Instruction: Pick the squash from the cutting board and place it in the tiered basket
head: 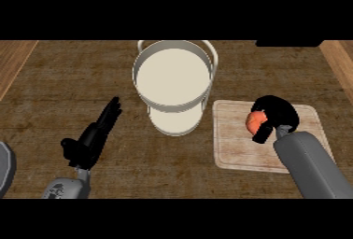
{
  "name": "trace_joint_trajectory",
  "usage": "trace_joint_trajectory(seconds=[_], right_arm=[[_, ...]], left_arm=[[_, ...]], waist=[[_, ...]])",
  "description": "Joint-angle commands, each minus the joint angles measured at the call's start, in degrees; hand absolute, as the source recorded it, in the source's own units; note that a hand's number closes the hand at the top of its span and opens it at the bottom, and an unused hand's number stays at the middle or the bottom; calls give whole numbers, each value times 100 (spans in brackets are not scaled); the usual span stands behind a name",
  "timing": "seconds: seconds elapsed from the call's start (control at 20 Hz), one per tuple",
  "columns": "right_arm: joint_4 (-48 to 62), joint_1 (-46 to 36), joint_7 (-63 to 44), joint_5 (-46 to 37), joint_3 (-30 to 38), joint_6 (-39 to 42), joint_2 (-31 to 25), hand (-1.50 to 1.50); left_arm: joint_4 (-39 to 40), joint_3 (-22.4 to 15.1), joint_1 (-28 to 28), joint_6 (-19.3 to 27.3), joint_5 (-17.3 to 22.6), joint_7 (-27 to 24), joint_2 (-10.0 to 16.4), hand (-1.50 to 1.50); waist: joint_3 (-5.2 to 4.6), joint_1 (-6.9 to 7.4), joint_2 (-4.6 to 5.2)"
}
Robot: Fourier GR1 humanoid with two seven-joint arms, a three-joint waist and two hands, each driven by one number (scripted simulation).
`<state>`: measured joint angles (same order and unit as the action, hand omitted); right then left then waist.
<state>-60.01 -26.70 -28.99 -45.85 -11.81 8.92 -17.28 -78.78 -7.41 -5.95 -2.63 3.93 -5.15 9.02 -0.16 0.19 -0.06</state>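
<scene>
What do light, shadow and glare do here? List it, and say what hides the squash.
Head view: light is even, no glare on the tiered basket or cutting board; head view: no distinct cast shadows; the right robot hand, curled round the squash, hides most of it.

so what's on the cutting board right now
An orange squash, with the right hand curled round it. The hand hides most of it, so whether it touches the cutting board is unclear.

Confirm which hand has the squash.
The right hand, curled round the orange squash over the cutting board; the left hand is open and holds nothing.
</scene>
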Motion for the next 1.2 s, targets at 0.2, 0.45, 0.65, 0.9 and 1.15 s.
trace_joint_trajectory(seconds=[0.2,0.45,0.65,0.9,1.15], right_arm=[[408,-412,583,-271,354,-179,105,150],[-1040,615,59,-590,78,-86,112,150],[-2447,2089,9,-607,120,-228,-559,150],[-4114,3152,33,-283,602,-488,-843,150],[-5193,3097,314,816,886,-812,-60,150]], left_arm=[[295,425,-244,-357,91,20,121,0],[116,428,-259,-298,17,264,6,0],[-164,458,85,-227,45,323,99,0],[-106,370,105,-111,-79,145,-82,0],[34,345,242,-180,-139,-113,-52,0]], waist=[[16,3,12],[14,-56,-8],[10,-209,-62],[11,-211,-46],[14,-204,-59]])
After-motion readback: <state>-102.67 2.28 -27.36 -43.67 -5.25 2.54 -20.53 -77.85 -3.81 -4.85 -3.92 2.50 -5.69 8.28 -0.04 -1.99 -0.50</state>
